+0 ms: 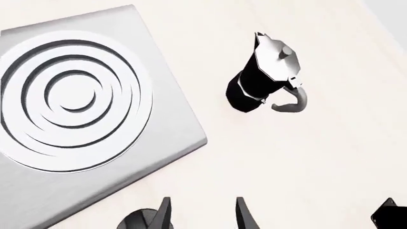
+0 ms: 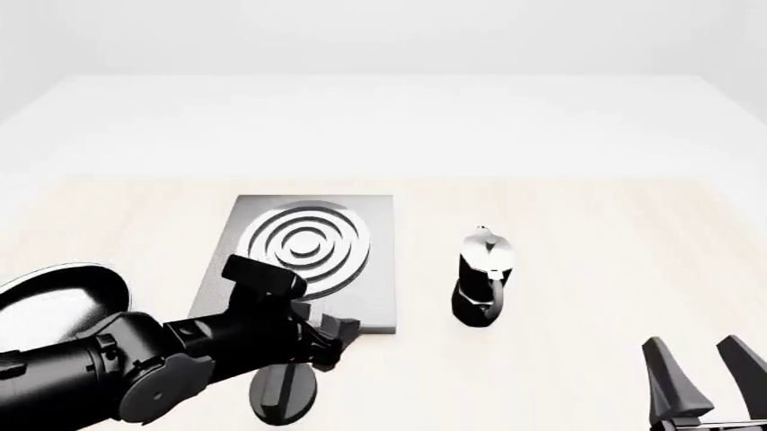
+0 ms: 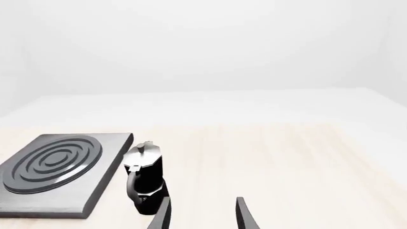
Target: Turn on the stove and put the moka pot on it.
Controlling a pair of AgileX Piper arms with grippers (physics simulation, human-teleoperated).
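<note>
The stove [image 2: 359, 287] is a grey slab with a ringed burner, left of the table's middle; it also shows in the wrist views as stove [image 1: 83, 105] and stove [image 3: 57, 171]. Its black knob [image 2: 284, 395] lies on the table in front of the slab. My left gripper [image 2: 332, 337] hovers open just above and beside the knob [image 1: 140, 220], which is not between its fingers [image 1: 164, 214]. The moka pot [image 2: 483, 278] stands upright to the right of the stove, untouched. My right gripper [image 2: 701, 368] is open at the front right, with the moka pot [image 3: 145, 179] ahead to its left.
A black frying pan [image 2: 60, 292] lies at the left edge of the table, partly hidden behind my left arm. The light wooden table [image 2: 599, 233] stretches to the right of the pot and behind the stove.
</note>
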